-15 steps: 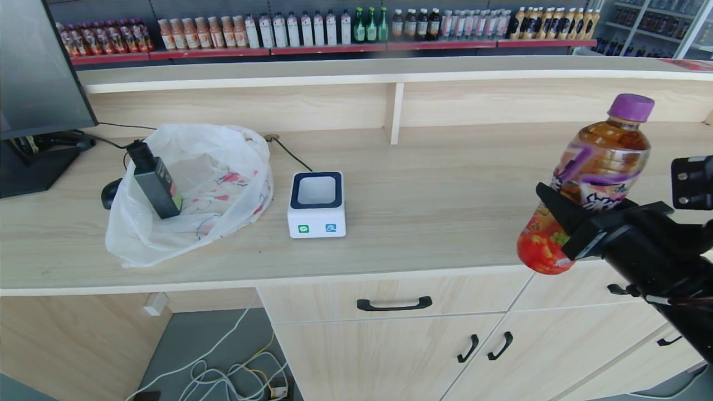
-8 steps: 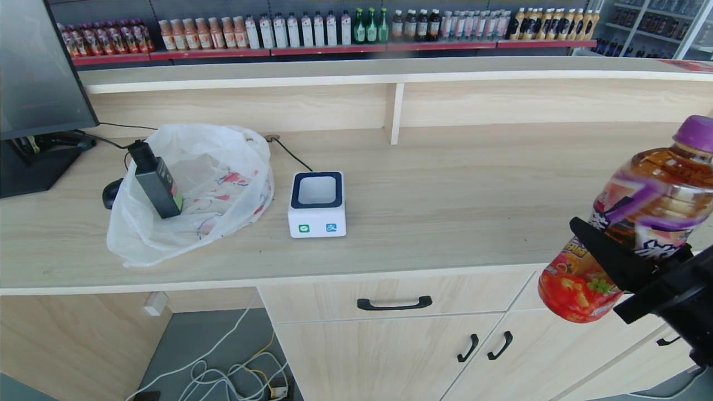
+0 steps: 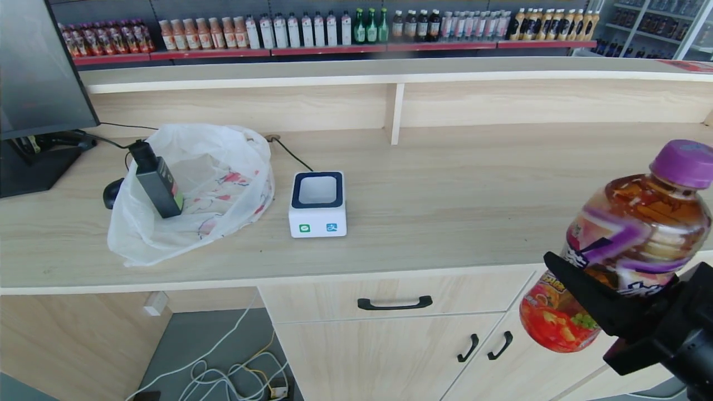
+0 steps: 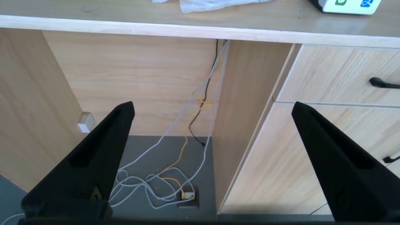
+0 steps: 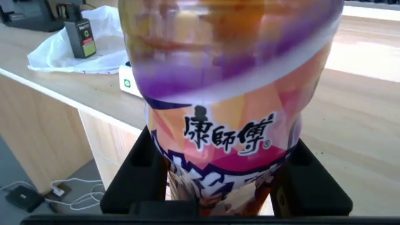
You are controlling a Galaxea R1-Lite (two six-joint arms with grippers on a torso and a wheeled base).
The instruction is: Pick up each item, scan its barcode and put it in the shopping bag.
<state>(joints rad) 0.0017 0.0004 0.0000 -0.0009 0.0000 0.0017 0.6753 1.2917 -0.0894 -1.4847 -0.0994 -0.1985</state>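
Note:
My right gripper is shut on a tea bottle with a purple cap and a purple and red label, held up off the counter at the near right, in front of the counter's edge. That bottle stands between the black fingers in the right wrist view. A white barcode scanner box with a dark-rimmed window sits mid-counter. Left of it lies the open white shopping bag with a dark rectangular item leaning inside. My left gripper hangs open in front of the counter's edge, facing the cabinet front and floor cables.
The wooden counter has a raised back ledge and a thin upright divider. A monitor on a stand occupies the far left, with a dark mouse beside the bag. Cabinet drawers and doors run below. Shelves of drinks line the back.
My right gripper has carried the bottle nearer to the camera, out past the counter's front edge. The bag, scanner and dark item have stayed put.

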